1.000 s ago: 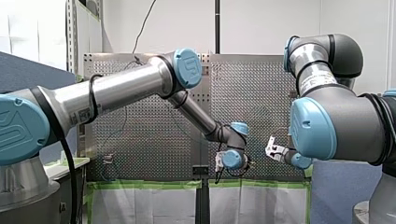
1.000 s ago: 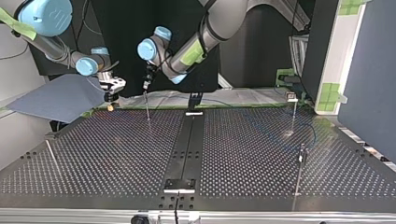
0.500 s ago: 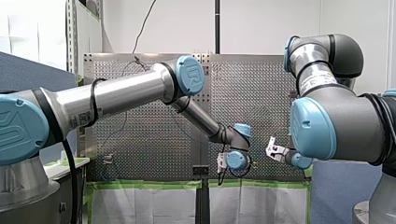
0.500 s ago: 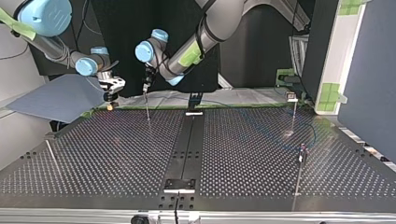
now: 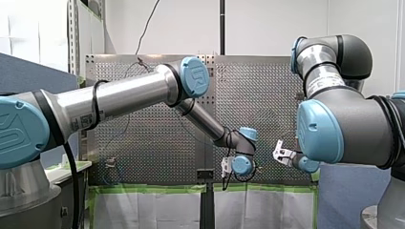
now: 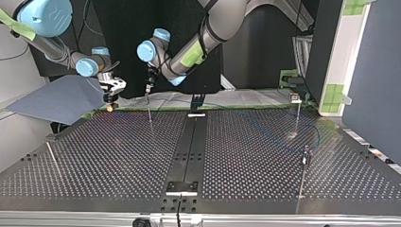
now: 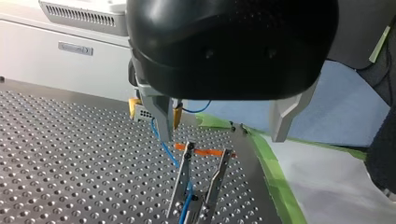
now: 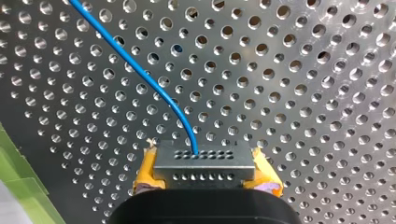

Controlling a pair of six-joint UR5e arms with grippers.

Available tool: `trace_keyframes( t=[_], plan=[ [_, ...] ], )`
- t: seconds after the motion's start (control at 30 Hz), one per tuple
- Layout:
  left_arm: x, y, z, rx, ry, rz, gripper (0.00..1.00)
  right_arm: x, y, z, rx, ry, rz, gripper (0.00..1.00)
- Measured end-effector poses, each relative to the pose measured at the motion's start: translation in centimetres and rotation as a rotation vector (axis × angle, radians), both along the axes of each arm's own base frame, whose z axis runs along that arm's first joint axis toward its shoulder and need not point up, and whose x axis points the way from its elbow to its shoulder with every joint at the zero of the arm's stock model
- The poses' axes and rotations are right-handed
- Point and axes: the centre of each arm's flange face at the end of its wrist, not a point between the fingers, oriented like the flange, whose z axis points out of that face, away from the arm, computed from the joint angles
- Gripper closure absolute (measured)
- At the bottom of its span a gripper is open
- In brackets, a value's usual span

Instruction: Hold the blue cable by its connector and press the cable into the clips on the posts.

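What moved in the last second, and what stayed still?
My left tool shifted a little toward the front view's right and slightly lower, then nearly stopped. It is open, with the clip ahead of it. Nothing was grabbed or let go. My right tool stayed about where it was, shut on the connector, with the blue cable leading from it.

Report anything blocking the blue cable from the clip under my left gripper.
Nothing visible: the blue cable runs from the connector down between the prongs of the clip; my left gripper hangs open above.
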Motion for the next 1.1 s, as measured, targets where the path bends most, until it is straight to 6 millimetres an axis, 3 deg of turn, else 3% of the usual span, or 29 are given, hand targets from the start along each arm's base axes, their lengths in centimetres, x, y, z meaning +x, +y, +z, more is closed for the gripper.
trace_keyframes(
  t=[0.6,1.1],
  plan=[
    [-1.3,1.4,-1.4,0.054,0.028,0.013,0.0,0.2,0.1,0.0,0.003,0.0,0.004,1.0],
    [-3.7,0.8,3.8,-0.026,-0.028,-0.027,0.0,0.0,0.0,-0.1,0.004,0.0,0.001,1.0]
  ],
)
